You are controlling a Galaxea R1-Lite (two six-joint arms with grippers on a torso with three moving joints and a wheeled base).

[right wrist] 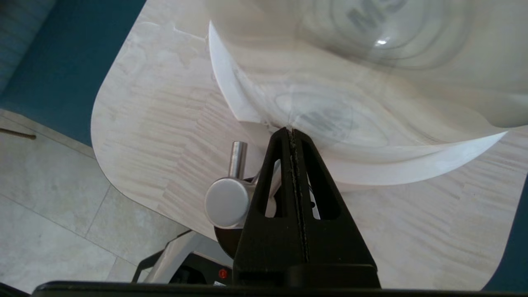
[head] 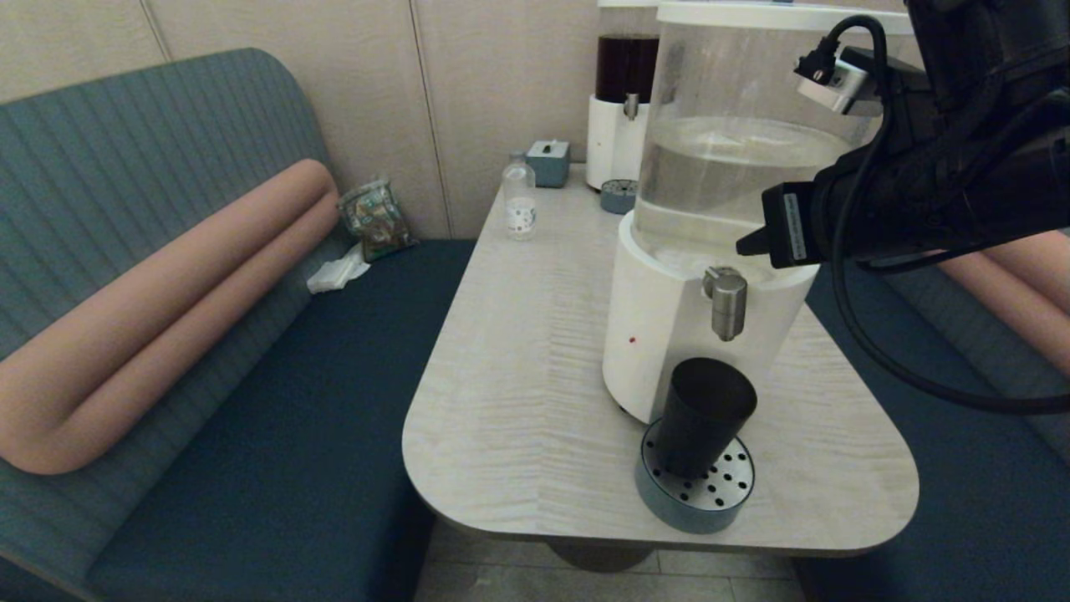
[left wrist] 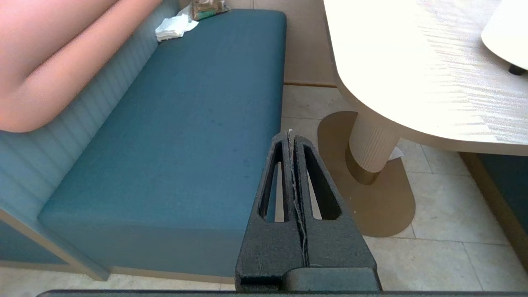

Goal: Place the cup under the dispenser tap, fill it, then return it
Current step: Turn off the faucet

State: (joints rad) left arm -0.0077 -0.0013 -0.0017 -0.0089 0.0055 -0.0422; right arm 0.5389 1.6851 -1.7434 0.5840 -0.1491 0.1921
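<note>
The black cup (head: 702,415) stands upright on the round perforated drip tray (head: 709,500), directly below the steel dispenser tap (head: 726,303) of the large white-based dispenser (head: 660,334). My right gripper (head: 746,246) is shut on nothing; it hovers just above and to the right of the tap, against the clear tank. In the right wrist view the shut tips (right wrist: 292,132) rest at the tank's base rim, with the tap's round cap (right wrist: 226,202) beside the fingers. My left gripper (left wrist: 290,135) is shut and empty, low over the bench edge and floor.
A smaller dark-liquid dispenser (head: 623,109), its small tray (head: 619,197), a grey box (head: 548,161) and a clear bottle (head: 519,201) stand at the table's far end. A teal bench (head: 251,401) with a snack bag (head: 376,219) lies left.
</note>
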